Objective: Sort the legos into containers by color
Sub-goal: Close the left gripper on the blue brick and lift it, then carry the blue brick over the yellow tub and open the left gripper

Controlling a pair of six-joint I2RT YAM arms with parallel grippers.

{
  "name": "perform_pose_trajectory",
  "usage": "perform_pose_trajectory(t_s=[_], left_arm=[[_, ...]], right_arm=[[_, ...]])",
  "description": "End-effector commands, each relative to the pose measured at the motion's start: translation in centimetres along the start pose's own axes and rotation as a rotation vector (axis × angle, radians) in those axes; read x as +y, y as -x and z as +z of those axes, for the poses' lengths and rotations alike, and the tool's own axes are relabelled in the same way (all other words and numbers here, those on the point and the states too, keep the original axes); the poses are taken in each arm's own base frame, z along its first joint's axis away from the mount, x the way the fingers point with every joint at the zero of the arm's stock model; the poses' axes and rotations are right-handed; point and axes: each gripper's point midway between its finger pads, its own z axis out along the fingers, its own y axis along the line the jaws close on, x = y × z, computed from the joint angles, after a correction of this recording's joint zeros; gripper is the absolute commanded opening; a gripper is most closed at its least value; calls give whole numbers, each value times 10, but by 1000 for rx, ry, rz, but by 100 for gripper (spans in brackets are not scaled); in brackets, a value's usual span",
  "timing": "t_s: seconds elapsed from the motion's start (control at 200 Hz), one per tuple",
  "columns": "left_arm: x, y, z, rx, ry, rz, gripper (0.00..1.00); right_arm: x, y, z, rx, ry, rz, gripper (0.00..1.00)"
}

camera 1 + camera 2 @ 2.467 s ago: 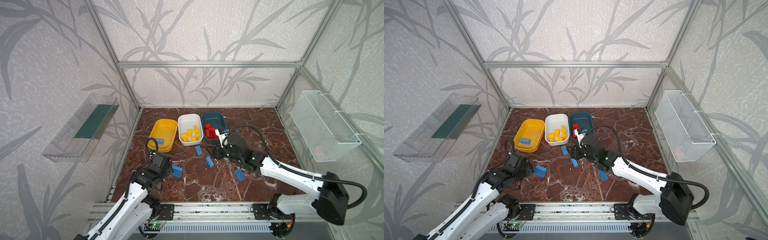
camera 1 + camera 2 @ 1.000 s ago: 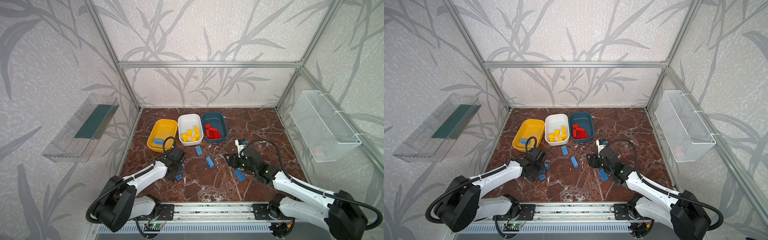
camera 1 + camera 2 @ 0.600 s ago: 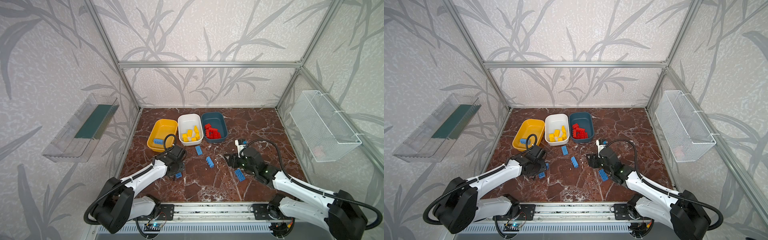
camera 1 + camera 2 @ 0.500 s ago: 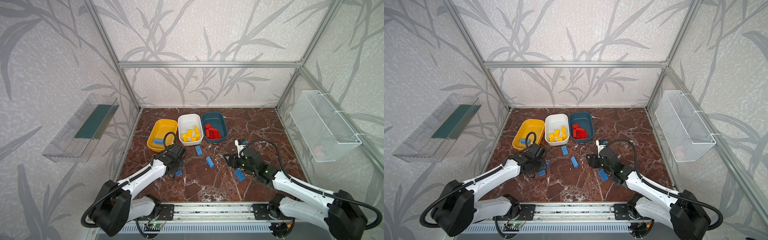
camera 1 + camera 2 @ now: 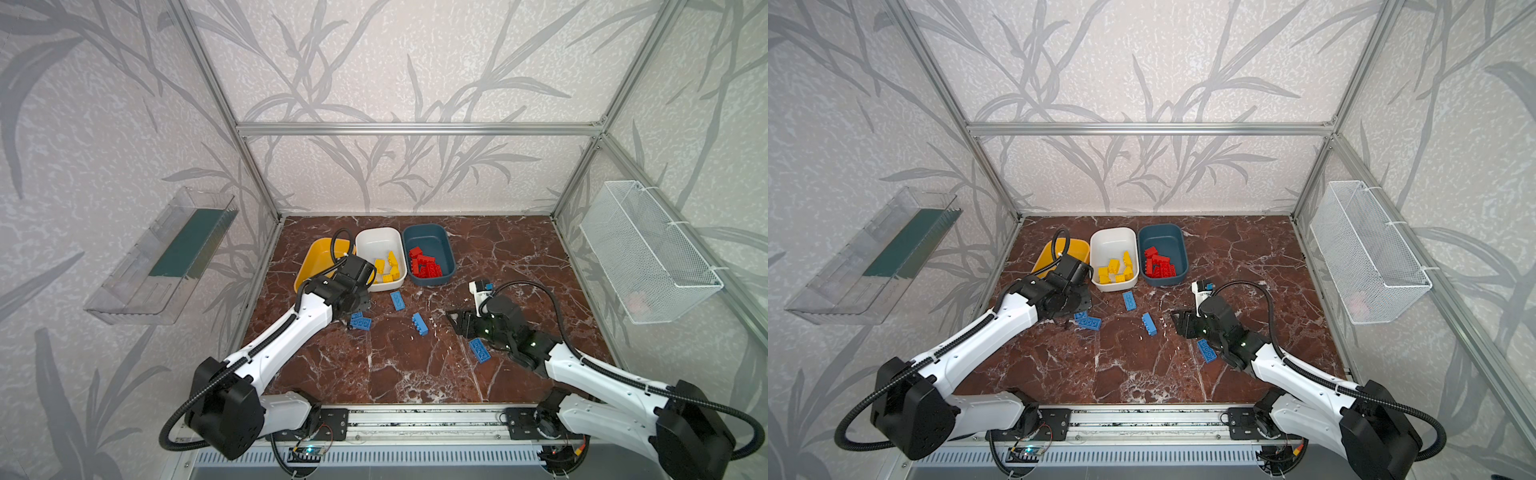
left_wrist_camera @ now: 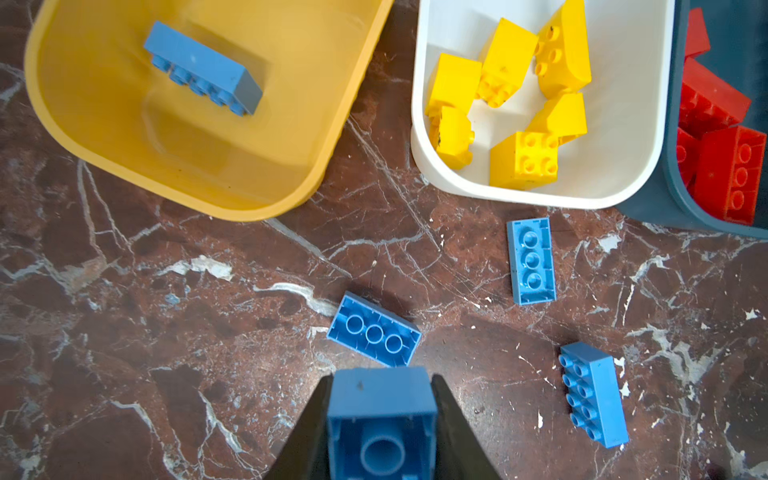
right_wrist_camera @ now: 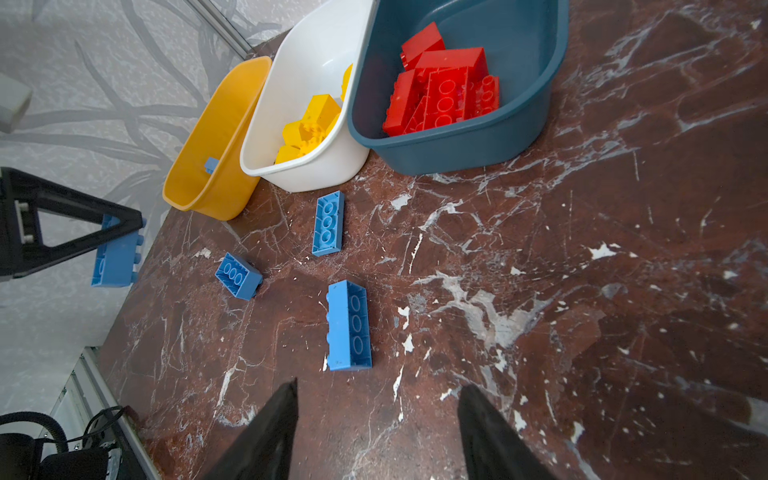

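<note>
left hand (image 6: 381, 380): clamped on blue brick (image 6: 382, 432) | right hand (image 7: 378, 384): jaws apart

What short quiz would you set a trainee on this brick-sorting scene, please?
1. True or false: the left hand is shut on a blue brick.
2. Fill in: the single brick in the yellow tub is coloured ____.
3. Which container holds the red bricks? A) yellow tub B) white tub C) dark teal tub

Key: 1 true; 2 blue; 3 C.
</note>
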Motion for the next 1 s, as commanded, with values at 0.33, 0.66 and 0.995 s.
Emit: perform_pose_trajectory(t_s=[0.33, 0.66, 0.995], left_arm=[[20, 71, 13, 23, 97, -18, 27], [49, 99, 64, 160, 164, -94, 27], [72, 103, 91, 201, 195, -145, 27]], right_arm=[[9, 8, -11, -38, 50, 14, 63], [11, 7, -11, -33, 63, 13, 63], [11, 6, -8, -23, 64, 40, 63]])
